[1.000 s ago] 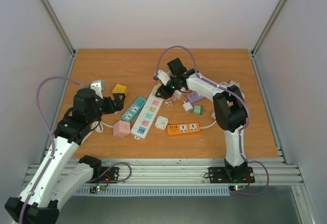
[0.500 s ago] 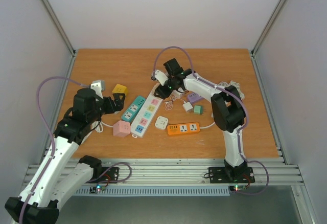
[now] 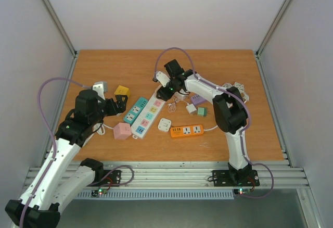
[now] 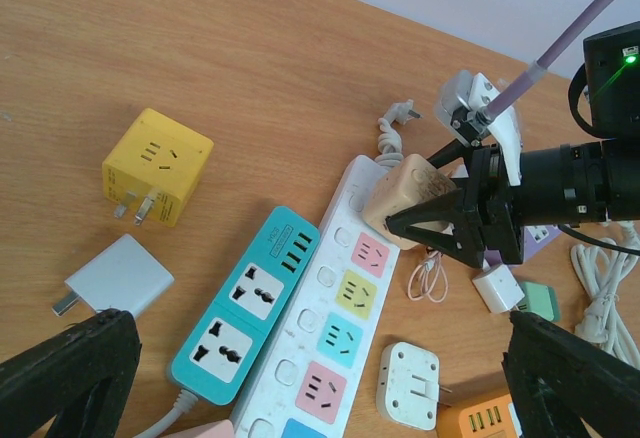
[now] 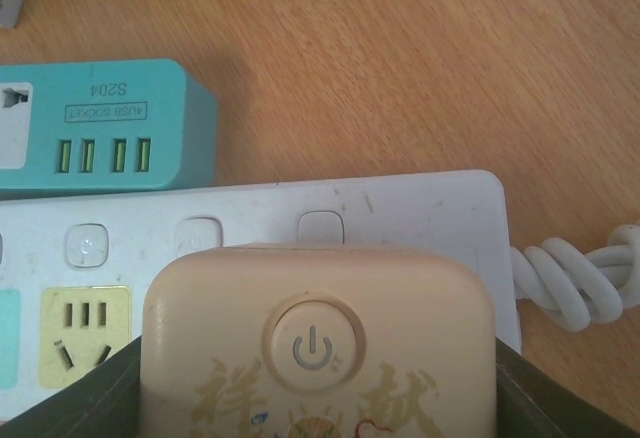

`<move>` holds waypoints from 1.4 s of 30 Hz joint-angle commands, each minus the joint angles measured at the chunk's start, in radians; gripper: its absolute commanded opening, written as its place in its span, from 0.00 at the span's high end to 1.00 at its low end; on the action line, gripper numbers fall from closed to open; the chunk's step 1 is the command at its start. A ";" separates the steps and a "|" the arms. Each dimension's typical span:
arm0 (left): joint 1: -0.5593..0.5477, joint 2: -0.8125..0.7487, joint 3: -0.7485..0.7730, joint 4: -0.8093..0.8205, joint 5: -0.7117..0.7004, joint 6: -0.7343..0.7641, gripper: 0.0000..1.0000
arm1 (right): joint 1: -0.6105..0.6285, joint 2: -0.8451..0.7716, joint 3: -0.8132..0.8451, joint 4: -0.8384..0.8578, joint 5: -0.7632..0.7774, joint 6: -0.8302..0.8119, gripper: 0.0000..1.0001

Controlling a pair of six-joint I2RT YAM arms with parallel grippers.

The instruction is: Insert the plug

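Left wrist view: the right gripper (image 4: 425, 208) pinches a beige plug (image 4: 405, 198) between its fingers. The plug is tilted and sits over the cable end of the white power strip (image 4: 290, 370), just beyond that strip's pink outlet. Whether the pins are seated cannot be told. The left gripper (image 3: 120, 104) hangs to the left of the strip with its fingers spread wide. A teal strip (image 4: 245, 318) lies just beside the white strip, and a yellow cube adapter (image 4: 158, 166) sits well apart from it.

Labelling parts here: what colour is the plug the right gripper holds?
Beige, almost cream; the plug shows best in the right wrist view.
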 commanded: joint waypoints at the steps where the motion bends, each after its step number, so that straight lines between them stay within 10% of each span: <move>1: 0.002 -0.001 -0.007 0.042 -0.017 0.018 0.01 | 0.002 0.082 -0.017 -0.110 0.219 -0.007 0.62; 7: 0.002 0.002 -0.005 0.038 -0.023 0.018 0.00 | 0.021 0.112 -0.030 -0.122 0.302 0.005 0.64; 14: 0.003 0.005 -0.004 0.034 -0.025 0.015 0.01 | 0.005 0.079 -0.045 -0.129 0.055 0.117 0.60; 30: 0.003 -0.001 -0.003 0.030 -0.027 0.013 0.01 | 0.053 0.131 -0.068 -0.140 0.280 0.099 0.57; 42: 0.003 0.008 0.005 0.029 -0.018 0.009 0.01 | 0.059 -0.046 0.030 -0.150 0.224 0.171 0.21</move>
